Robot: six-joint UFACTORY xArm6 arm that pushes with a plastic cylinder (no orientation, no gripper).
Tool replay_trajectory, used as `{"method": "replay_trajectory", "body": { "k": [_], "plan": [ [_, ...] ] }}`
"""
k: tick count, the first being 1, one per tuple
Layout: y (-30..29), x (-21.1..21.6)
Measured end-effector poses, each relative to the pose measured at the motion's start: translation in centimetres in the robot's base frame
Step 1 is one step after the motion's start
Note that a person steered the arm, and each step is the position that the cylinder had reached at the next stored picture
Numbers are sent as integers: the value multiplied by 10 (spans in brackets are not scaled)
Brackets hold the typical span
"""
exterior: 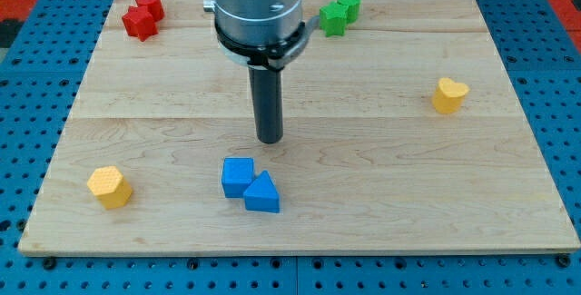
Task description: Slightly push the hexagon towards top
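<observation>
The yellow hexagon block sits near the view's bottom left corner of the wooden board. My tip is the lower end of a dark rod near the board's middle. It stands well to the right of the hexagon and a little higher in the view. It is just above the blue cube and touches no block.
A blue triangular block touches the blue cube. Two red blocks sit at the top left. Two green blocks sit at the top, right of the arm. A yellow heart block is at the right.
</observation>
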State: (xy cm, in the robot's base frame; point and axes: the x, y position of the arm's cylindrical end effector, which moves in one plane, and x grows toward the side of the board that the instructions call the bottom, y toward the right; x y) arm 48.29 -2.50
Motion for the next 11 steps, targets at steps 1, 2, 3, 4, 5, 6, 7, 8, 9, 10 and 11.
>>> {"method": "replay_trajectory", "body": {
  "k": [1, 2, 3, 4, 5, 6, 7, 8, 9, 10, 11],
  "plan": [
    [8, 30],
    [104, 56],
    [74, 131],
    [-33, 133],
    [-123, 116],
    [-159, 71],
    [-150, 53],
    [-185, 92],
    [-234, 66],
    [-181, -6],
    [-119, -20]
  ]
}}
